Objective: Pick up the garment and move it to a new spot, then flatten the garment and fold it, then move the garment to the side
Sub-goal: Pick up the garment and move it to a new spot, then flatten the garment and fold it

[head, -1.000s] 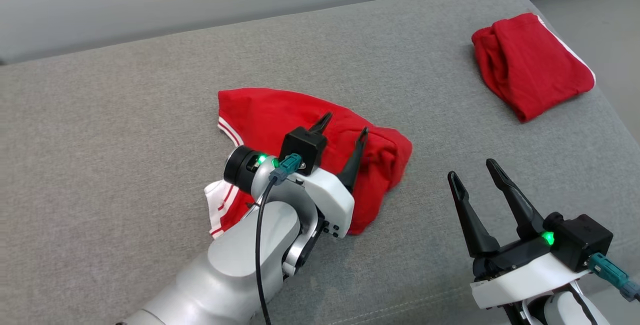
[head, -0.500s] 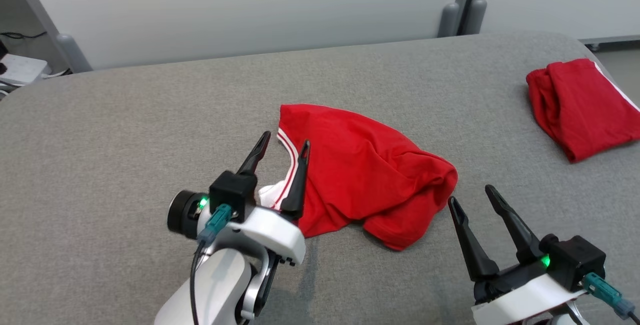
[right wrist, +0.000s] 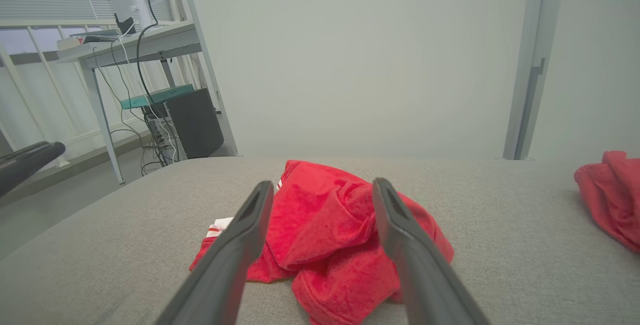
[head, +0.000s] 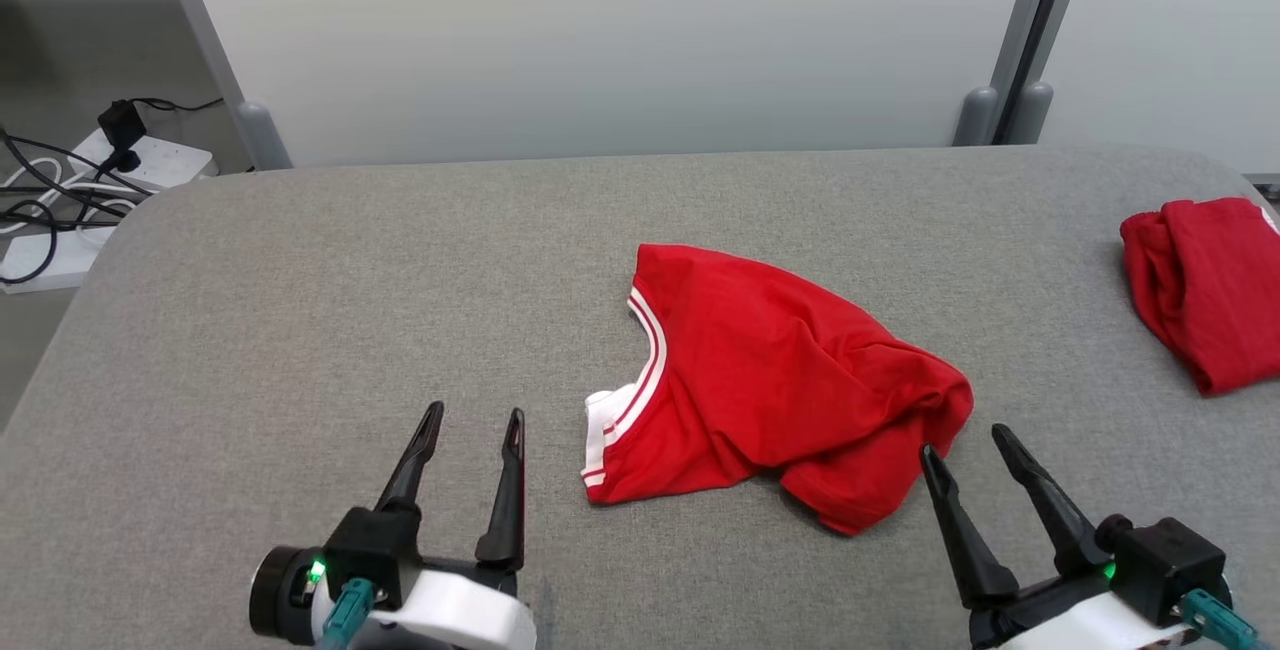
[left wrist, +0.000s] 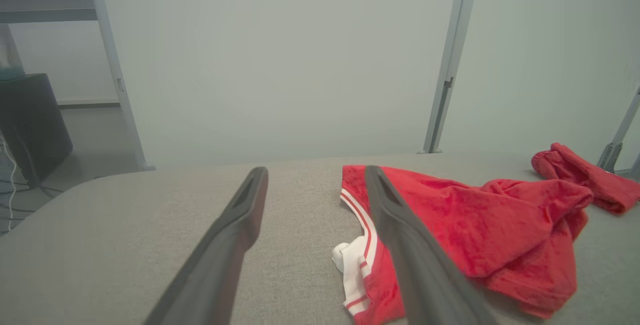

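Centrally, crumpled garment (head: 770,380) is laid between left gripper (head: 475,412) and right gripper (head: 962,440), nearer the right, both spread apart.

We mark the grey tabletop (head: 350,310) as bare over its whole left half, from the spread fingers of the left gripper (head: 475,412) to the far edge: open passage. At centre the crumpled red garment (head: 780,380) forms a low mound, its near hem just beside the parted fingers of the right gripper (head: 964,439). A bare lane separates it from the second red garment (head: 1210,290) at the right edge. A pale wall panel (head: 600,30) stands behind the far edge.
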Robot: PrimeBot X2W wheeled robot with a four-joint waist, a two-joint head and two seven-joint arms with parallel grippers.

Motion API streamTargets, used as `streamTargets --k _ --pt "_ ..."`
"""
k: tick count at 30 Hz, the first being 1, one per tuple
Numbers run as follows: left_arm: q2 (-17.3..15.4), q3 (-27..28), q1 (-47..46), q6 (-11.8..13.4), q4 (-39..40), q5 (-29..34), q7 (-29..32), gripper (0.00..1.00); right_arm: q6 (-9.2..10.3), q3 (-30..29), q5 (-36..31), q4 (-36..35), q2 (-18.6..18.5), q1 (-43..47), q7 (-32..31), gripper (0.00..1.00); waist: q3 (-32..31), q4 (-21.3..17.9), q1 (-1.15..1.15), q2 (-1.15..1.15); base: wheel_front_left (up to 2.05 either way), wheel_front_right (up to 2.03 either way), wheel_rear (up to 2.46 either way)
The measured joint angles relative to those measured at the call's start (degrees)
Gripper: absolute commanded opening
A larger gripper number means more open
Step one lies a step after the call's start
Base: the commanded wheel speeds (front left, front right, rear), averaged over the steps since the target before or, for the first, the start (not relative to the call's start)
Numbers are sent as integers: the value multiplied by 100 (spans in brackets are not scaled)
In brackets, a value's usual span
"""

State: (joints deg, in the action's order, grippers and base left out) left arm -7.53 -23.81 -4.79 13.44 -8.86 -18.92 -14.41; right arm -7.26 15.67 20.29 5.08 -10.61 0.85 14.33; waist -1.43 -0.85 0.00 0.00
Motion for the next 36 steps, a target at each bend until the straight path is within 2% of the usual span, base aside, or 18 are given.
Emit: streamTargets --k 5,8,16,24,36 --pt "67 432 499 -37 263 325 0 100 0 -247 -120 27 69 109 -1 100 -70 13 0 0 0 0 0" --pt "77 736 811 -151 427 524 0 100 0 -346 -175 88 157 219 -1 100 -99 4 0 0 0 0 0" --pt "145 1111 1246 -412 712 768 0 100 1 -786 -338 140 300 464 -1 100 -207 9 0 0 0 0 0" --pt "286 1265 1390 -632 658 1018 0 100 1 -850 -433 136 311 570 -1 100 -266 17 0 0 0 0 0" --pt "382 1421 1386 -753 533 1081 0 100 1 -936 -475 133 394 569 -1 100 -253 87 0 0 0 0 0"
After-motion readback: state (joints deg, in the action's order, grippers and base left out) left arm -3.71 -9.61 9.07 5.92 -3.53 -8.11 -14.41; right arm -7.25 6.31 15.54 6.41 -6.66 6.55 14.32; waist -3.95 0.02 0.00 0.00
